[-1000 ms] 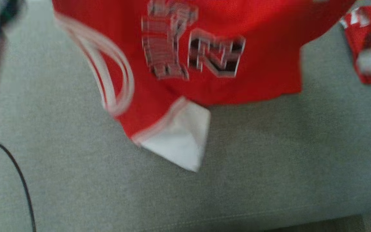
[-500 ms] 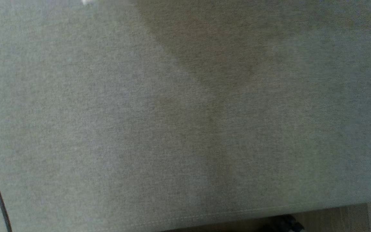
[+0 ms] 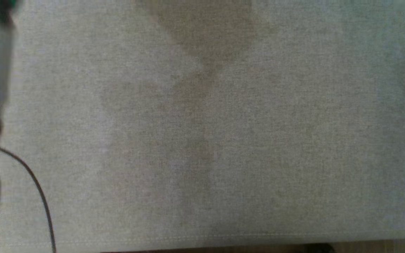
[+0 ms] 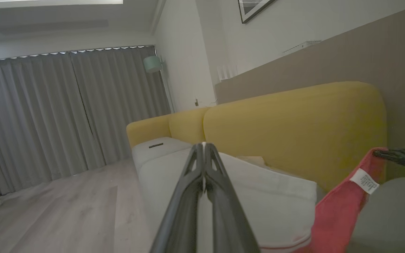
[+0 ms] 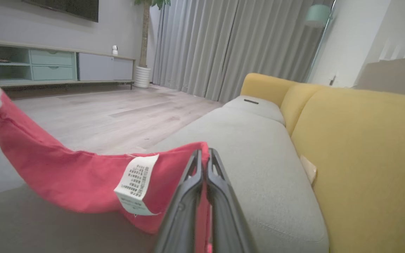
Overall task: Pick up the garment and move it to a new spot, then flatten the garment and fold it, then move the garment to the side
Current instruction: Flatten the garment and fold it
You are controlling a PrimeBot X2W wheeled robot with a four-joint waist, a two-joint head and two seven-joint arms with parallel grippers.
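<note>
Grey-seated, yellow-backed sofa (image 5: pixel 258 147); dark flat object (image 5: pixel 251 101) on far cushion. Red garment (image 5: pixel 65 175) slung above seat between hands: left hand (image 4: pixel 204 147) clamped on white trim, right hand (image 5: pixel 204 153) clamped on red hem beside label (image 5: pixel 135 182).

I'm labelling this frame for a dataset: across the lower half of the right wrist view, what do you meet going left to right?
red garment → white care label → dark fingers → grey seat cushion → yellow sofa backrest

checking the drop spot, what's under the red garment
Grey sofa seat shows below the garment, which sags between the right gripper and left gripper. The patch directly beneath the cloth is hidden.
</note>
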